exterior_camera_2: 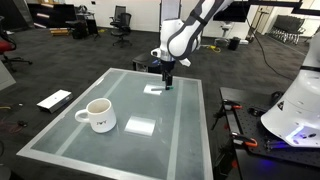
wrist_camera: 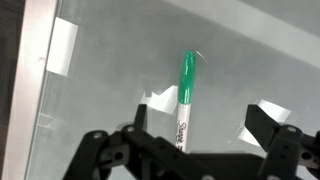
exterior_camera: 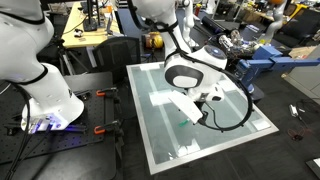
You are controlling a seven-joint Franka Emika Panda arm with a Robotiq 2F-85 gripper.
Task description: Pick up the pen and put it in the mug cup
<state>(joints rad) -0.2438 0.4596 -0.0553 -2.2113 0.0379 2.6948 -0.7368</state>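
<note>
Arm (exterior_camera_2: 196,22): single, white, multi-jointed; in an exterior view it reaches forward from above, bent at the elbow, wrist turned downward. End effector (exterior_camera_2: 167,80): black, two-fingered, pointing straight down. Wrist view: both fingers (wrist_camera: 262,125) in frame, dark and angular, jaws spread wide apart.

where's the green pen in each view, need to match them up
In an exterior view: the pen is a green speck on the table, just below the end effector.
In an exterior view: far side of the table, a small green bit under the end effector.
Wrist view: centre, the pen lies flat, green cap up.
Shared landmark: the end effector directly over it.
</note>
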